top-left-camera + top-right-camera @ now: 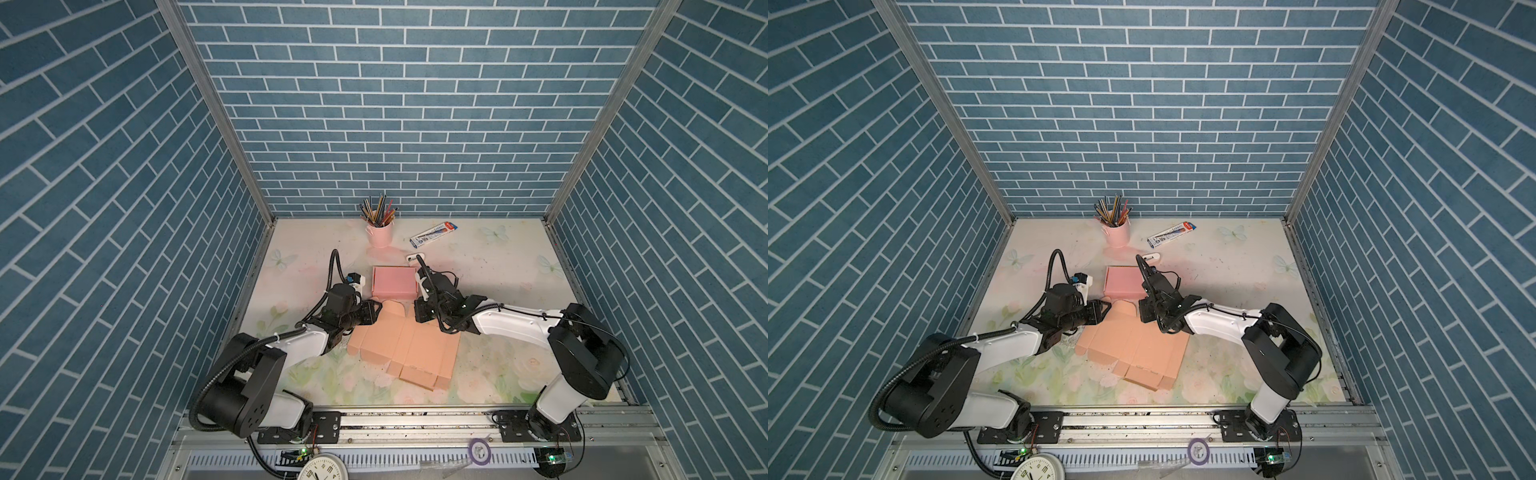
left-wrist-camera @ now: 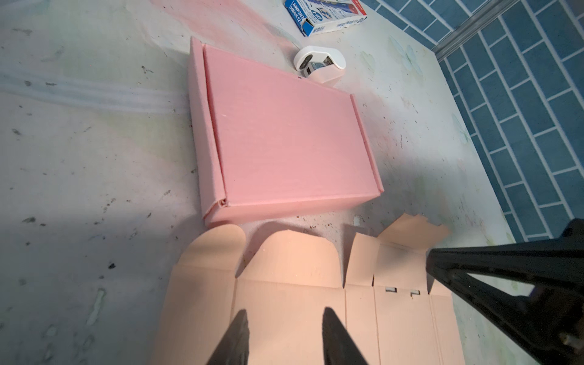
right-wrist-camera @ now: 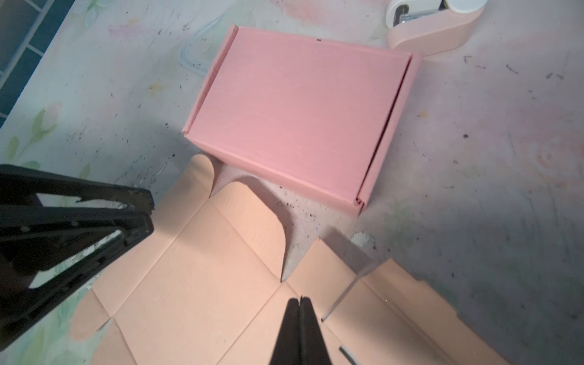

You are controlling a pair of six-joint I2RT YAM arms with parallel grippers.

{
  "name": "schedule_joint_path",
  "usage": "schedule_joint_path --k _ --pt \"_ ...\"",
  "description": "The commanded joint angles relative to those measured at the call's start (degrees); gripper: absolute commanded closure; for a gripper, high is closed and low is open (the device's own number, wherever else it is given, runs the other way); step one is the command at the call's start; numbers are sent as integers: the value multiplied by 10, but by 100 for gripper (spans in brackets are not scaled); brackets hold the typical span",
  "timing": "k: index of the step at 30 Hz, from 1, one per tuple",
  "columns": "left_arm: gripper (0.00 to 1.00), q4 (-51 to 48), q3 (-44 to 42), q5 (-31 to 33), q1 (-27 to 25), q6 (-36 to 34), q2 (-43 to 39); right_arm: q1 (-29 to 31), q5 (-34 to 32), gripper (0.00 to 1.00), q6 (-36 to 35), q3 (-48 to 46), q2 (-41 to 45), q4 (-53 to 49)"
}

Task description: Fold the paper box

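The paper box (image 1: 411,349) is a flat peach cardboard blank lying unfolded on the table, with rounded flaps (image 2: 294,256) towards the back. My left gripper (image 2: 284,316) is open, its two fingers apart over a wide panel of the blank (image 3: 205,268) near the left edge. In a top view the left gripper (image 1: 377,312) is at the blank's back left corner. My right gripper (image 3: 299,300) is shut, tips together above the blank beside a crease, with nothing between them. A narrow flap (image 3: 343,295) stands up next to it.
A closed pink box (image 1: 395,284) lies just behind the blank. Further back are a small white and pink desk tool, a blue and white pencil carton (image 1: 433,233) and a pink cup of pencils (image 1: 380,235). Blue brick walls enclose three sides.
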State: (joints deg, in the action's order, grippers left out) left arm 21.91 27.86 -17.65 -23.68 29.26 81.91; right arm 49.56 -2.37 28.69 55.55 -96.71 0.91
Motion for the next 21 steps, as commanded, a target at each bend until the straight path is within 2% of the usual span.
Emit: schedule_joint_path --k 1,6,21 --pt "68 28 19 2 12 -3 22 -10 10 100 -7 22 -32 25" --pt "73 28 35 9 14 -8 43 -17 11 100 -21 44 -63 26" --pt "74 25 87 20 20 -15 116 -55 25 100 -46 96 -128 25"
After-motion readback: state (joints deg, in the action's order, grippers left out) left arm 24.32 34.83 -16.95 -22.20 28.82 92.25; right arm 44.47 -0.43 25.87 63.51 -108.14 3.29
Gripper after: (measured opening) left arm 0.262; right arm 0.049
